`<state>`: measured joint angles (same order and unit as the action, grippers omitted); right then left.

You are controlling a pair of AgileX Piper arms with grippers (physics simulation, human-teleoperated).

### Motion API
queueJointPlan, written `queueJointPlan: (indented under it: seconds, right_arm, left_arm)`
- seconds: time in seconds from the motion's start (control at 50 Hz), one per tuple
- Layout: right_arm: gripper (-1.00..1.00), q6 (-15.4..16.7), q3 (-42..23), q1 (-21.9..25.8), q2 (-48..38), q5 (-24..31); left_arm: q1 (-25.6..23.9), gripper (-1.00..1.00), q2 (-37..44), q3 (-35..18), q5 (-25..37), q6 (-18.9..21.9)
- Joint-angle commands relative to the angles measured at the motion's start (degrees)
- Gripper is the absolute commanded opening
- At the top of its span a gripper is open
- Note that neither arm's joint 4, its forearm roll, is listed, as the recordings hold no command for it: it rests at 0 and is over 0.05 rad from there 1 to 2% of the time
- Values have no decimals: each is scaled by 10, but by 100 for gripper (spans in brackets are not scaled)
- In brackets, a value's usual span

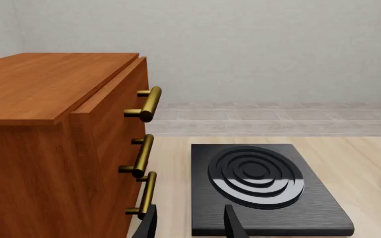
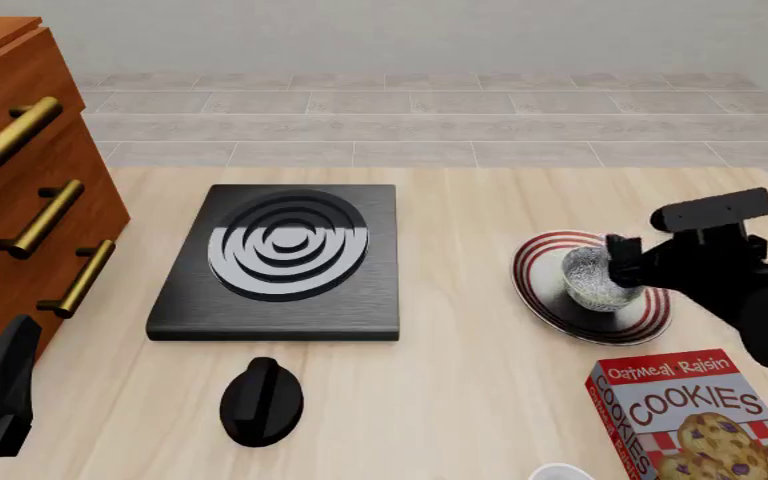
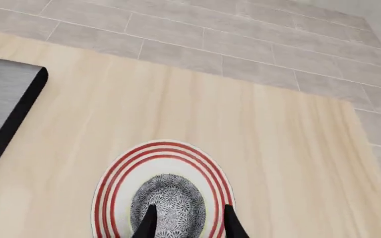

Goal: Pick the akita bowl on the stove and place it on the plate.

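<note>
Over plate [image 2: 544,290] — akita bowl [image 2: 595,276]

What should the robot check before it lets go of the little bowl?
1. Akita bowl over the plate, not the stove: ok.
2. Bowl near the plate's middle: ok.
3. Bowl resting on the plate rather than held above it: cannot tell.
4. Right gripper fingers on either side of the bowl's rim: ok.
5. Left gripper away from the plate: ok.
6. Cookie box apart from the plate: ok.
</note>
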<state>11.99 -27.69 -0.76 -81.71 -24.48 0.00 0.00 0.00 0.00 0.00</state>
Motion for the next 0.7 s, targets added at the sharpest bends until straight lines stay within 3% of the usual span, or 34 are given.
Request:
queueJointPlan:
  seconds: [0.02,0.4,0.5,0.58,0.7]
  right_arm:
    - [100,51,28,31,119,15]
    - [100,44,60,41,192,31]
    - [100,49,91,41,229,9]
    - [100,85,121,40,251,-19]
    - [100,88,160,33,273,-59]
  left_arm:
    - [0,100,0,0,0,0]
    - [0,100,0,0,0,0]
    - [0,100,0,0,0,0]
    - [0,100,0,0,0,0]
    - [0,100,0,0,0,0]
